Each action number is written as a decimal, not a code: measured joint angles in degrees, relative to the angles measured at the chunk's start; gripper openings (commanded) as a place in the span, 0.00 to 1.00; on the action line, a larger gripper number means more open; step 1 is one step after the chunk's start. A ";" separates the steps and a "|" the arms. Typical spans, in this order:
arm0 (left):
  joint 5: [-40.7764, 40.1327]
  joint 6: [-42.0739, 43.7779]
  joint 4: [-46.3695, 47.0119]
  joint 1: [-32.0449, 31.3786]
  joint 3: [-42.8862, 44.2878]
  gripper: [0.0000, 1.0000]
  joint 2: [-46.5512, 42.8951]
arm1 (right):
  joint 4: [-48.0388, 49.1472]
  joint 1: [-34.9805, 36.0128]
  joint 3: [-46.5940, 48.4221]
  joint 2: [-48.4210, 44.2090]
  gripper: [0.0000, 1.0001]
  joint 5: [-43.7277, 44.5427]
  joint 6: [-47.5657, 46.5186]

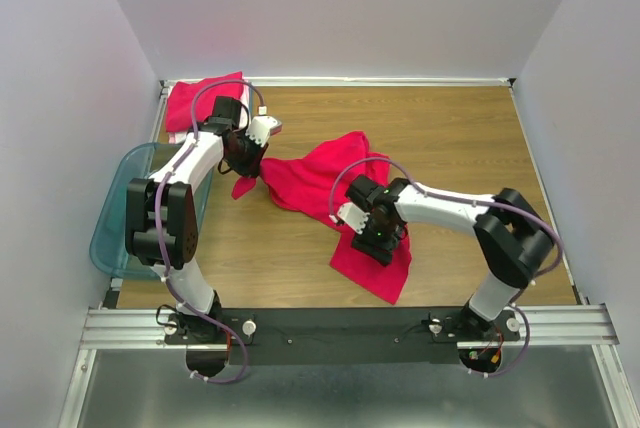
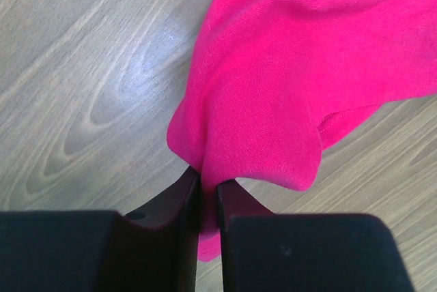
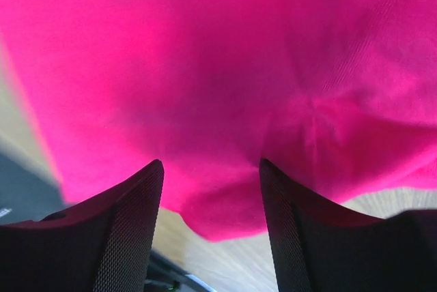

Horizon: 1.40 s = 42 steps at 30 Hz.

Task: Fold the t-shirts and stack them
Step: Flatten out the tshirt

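**Top external view: red-pink t-shirt (image 1: 325,188) lying crumpled mid-counter (image 1: 450,138)**

You are working one unfolded shirt that is sprawling across the middle of the counter, apart from the folded stack (image 1: 200,103) at the back left corner. Your left fingers (image 2: 193,193) are pinching a bunched edge, nearly closed on the fabric. Your right fingers (image 3: 136,203) are standing wide, straddling a fold without gripping it. The cloth is looking light, limp and drapey, so it is probably going to sag rather than keep its shape. Taking it at hem or shoulder corners, not mid-panel, is looking like the better hold.
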 measured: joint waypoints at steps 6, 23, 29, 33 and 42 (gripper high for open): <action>-0.24 0.33 -0.24 0.00 0.00 0.19 0.02 | 1.51 -2.49 0.09 3.89 0.64 5.77 -0.52; 0.42 4.52 -3.67 0.52 1.03 0.70 -1.22 | -1.01 -20.63 3.21 -14.01 0.68 0.48 -10.88; 1.99 6.10 -4.68 1.16 -2.12 0.70 -7.32 | -2.84 -20.61 -2.67 -16.48 0.64 -1.57 -14.05; 2.56 6.29 -5.38 1.68 -4.76 0.70 -7.85 | -4.48 -20.33 -7.28 -14.86 0.64 -1.79 -15.98; 2.16 7.54 -6.71 3.63 -8.57 0.72 -8.63 | -2.71 -18.53 -14.75 -13.46 0.68 0.46 -18.62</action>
